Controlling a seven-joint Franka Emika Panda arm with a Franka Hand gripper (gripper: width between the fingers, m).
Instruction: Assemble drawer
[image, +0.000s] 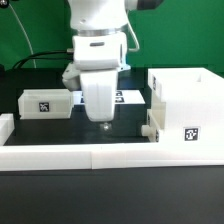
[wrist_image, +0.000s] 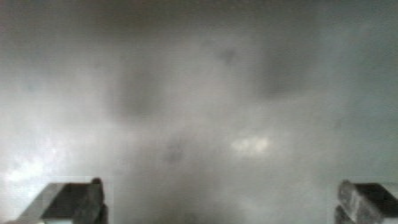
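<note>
The tall white box shell (image: 186, 98) stands at the exterior view's right, with a square tag on its front. A shallow white tray (image: 46, 102) with a tag lies at the left. A small white part (image: 150, 127) juts from the shell's lower left side; I cannot tell whether it is the second tray. My gripper (image: 101, 121) points straight down between tray and shell, close above the dark table and touching neither. In the wrist view the fingertips (wrist_image: 71, 203) stand far apart, so the gripper (wrist_image: 221, 203) is open and empty over a blurred grey surface.
The long low white border wall (image: 90, 153) runs along the front, with a short end piece (image: 5, 126) at the left. The marker board (image: 128, 97) lies flat behind the gripper. A green backdrop hangs at the back.
</note>
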